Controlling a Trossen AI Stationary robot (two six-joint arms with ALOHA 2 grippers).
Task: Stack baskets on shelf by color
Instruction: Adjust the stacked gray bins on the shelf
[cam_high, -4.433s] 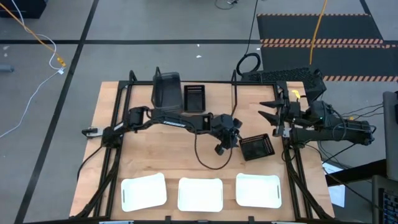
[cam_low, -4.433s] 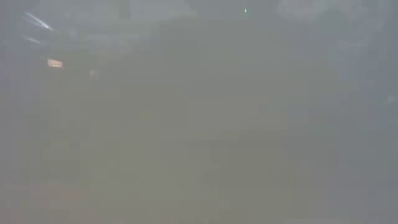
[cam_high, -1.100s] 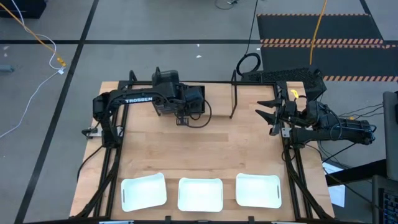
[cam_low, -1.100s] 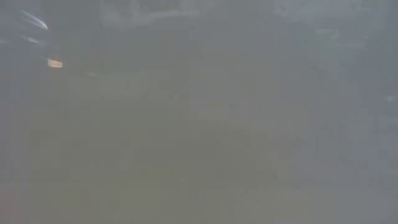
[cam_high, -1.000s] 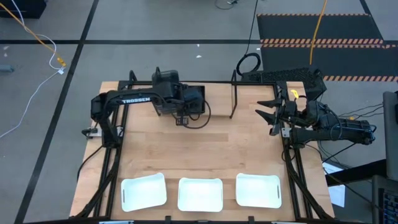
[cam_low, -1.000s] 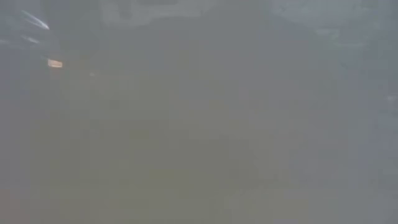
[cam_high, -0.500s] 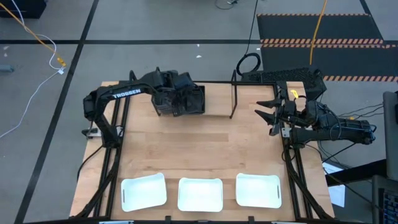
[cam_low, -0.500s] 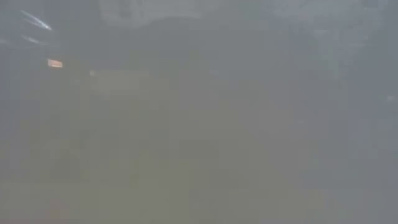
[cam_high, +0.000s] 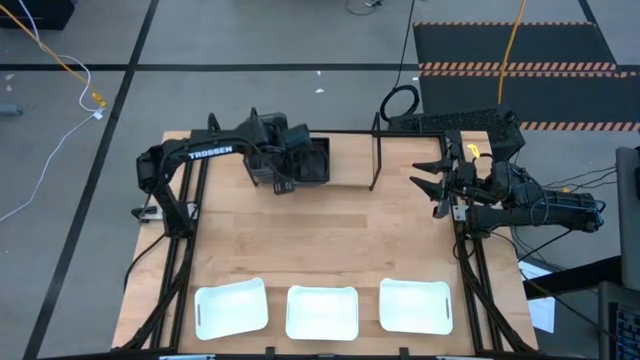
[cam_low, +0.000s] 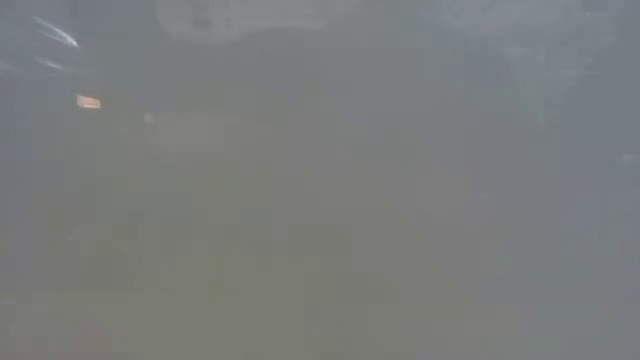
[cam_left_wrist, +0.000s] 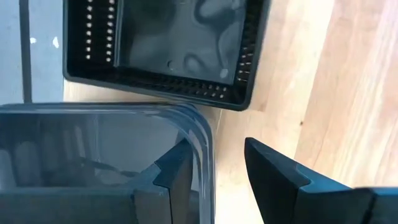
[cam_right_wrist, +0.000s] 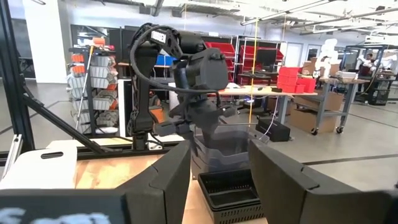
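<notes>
A dark grey solid basket (cam_high: 258, 170) and black mesh baskets (cam_high: 318, 160), stacked one in the other, stand side by side at the table's far edge, inside the thin black rods of the shelf (cam_high: 376, 160). Three white baskets (cam_high: 322, 312) lie in a row at the near edge. My left gripper (cam_high: 283, 180) is open at the grey basket's near right corner (cam_left_wrist: 199, 124). One finger (cam_left_wrist: 177, 165) is inside the basket and the other finger (cam_left_wrist: 273, 171) is outside. My right gripper (cam_high: 435, 182) is open and empty at the table's right edge. My left gripper straddles the grey basket's near wall (cam_left_wrist: 208, 162) close to its right corner, coming from above. One finger is inside and one outside. I cannot tell whether either finger touches the wall. The basket stands on its bottom.
Bare wooden table (cam_high: 330, 240) lies between the far baskets and the white row. The stacked mesh baskets (cam_left_wrist: 168, 43) stand just right of the grey one. Black arm frames run along both table sides.
My left gripper has gone from beside one of the mesh baskets toward the far left. It has turned and come up over the grey basket's near right corner. One mesh basket has gone from the middle right of the table into the other mesh basket. The other baskets have stayed where they were.
</notes>
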